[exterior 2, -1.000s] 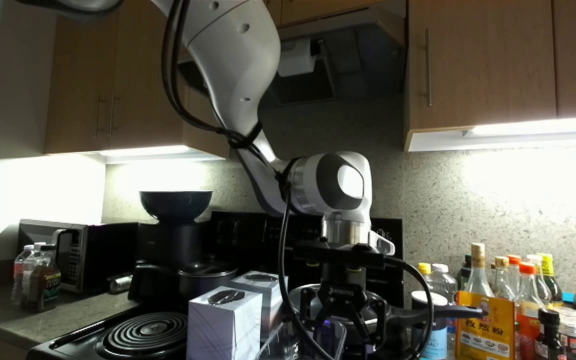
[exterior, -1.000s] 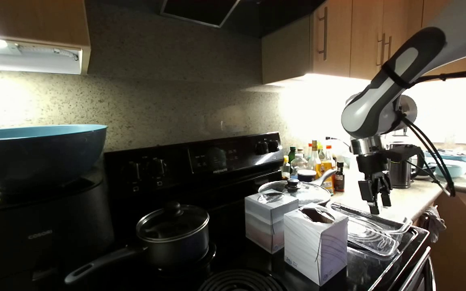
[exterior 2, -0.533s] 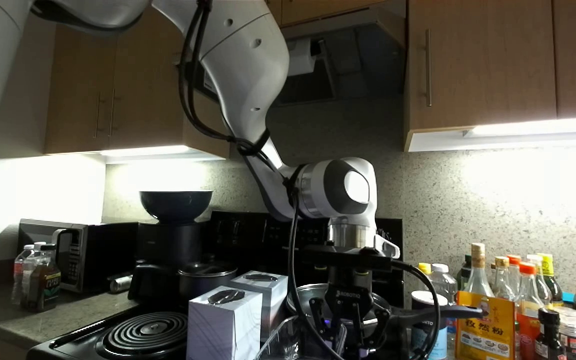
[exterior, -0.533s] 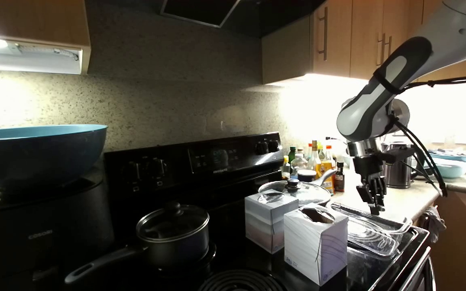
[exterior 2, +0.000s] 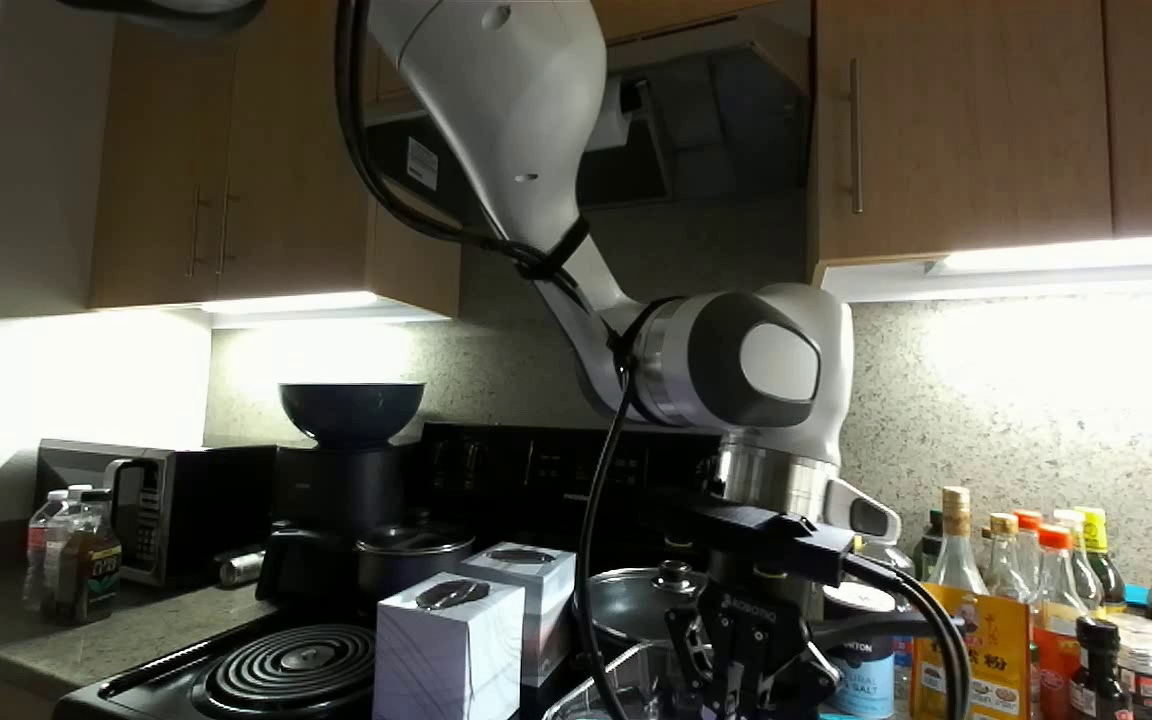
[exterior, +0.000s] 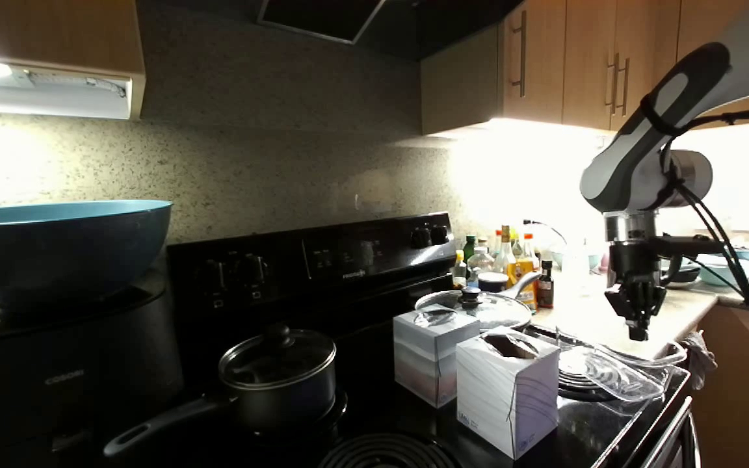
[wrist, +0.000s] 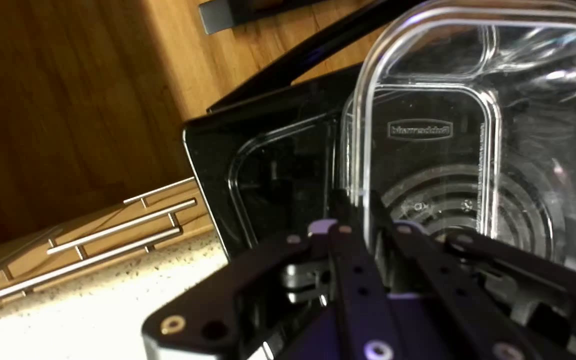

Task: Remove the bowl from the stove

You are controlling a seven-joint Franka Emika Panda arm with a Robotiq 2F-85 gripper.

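The bowl is a clear, rectangular plastic container, shown at the stove's right front corner in an exterior view [exterior: 631, 383] and close up in the wrist view [wrist: 420, 107]. Its near wall runs between the fingertips of my gripper [wrist: 358, 198], which is shut on that wall. From outside, the gripper [exterior: 638, 333] points down over the bowl's rim. The bowl looks tilted above a coil burner [exterior: 573, 377]; whether it still touches the stove [exterior: 361, 257] I cannot tell. In an exterior view my arm and cable partly cover the bowl [exterior 2: 626, 695].
Two tissue boxes [exterior: 508, 396] [exterior: 436, 354] stand left of the bowl. Behind it sits a lidded pan [exterior: 491, 309], its handle toward several bottles [exterior: 514, 263]. A dark lidded pot [exterior: 280, 383] and a teal basin [exterior: 62, 253] are farther left. The counter [exterior: 686, 305] lies on the right.
The jaws have come together on the bowl's wall. The gripper and the bowl have shifted to the right in the view with the teal basin up close, uncovering more of the burner.
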